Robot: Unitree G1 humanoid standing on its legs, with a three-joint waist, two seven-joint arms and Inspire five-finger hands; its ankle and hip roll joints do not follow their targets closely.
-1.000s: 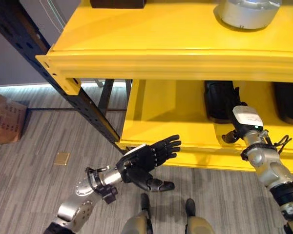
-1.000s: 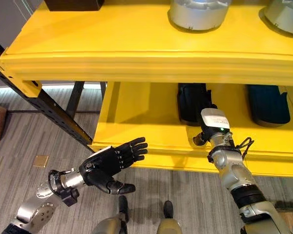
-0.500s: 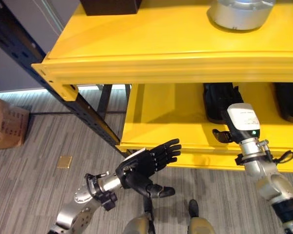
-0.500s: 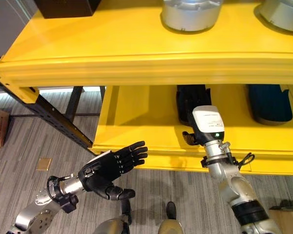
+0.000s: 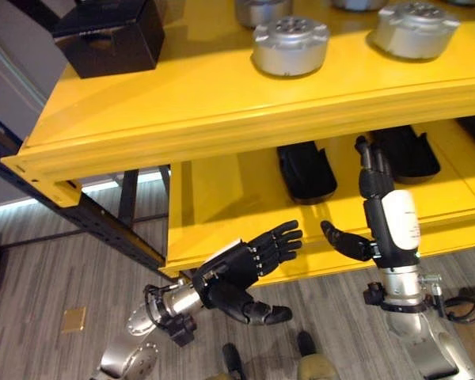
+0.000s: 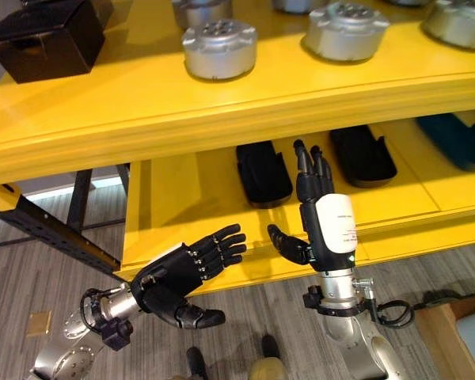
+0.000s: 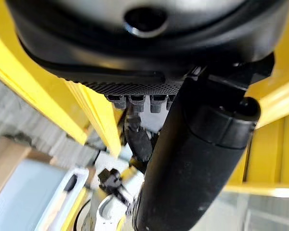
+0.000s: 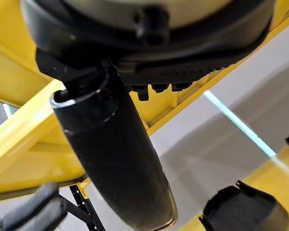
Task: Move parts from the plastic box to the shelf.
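Right hand (image 6: 328, 229) stands upright before the lower deck of the yellow shelf (image 5: 222, 103), fingers straight and thumb spread, grasping nothing. Its left hand (image 5: 241, 265) hovers lower, just off the lower deck's front edge, palm sideways with fingers relaxed and spread, likewise empty.

That shelf is the largest thing here: two bright yellow decks on dark perforated uprights (image 5: 87, 222). On the top deck sit round silver-grey metal parts (image 5: 289, 45), several in a loose row, and a black box (image 5: 111, 36) at the left corner. On the lower deck lie black moulded parts (image 6: 263, 172), side by side and apart from each other, just behind the right hand's fingertips; a dark blue one (image 6: 459, 134) lies further right.

Below, the floor (image 5: 39, 269) is grey striped carpet with a small brass plate (image 5: 74, 319) set into it.
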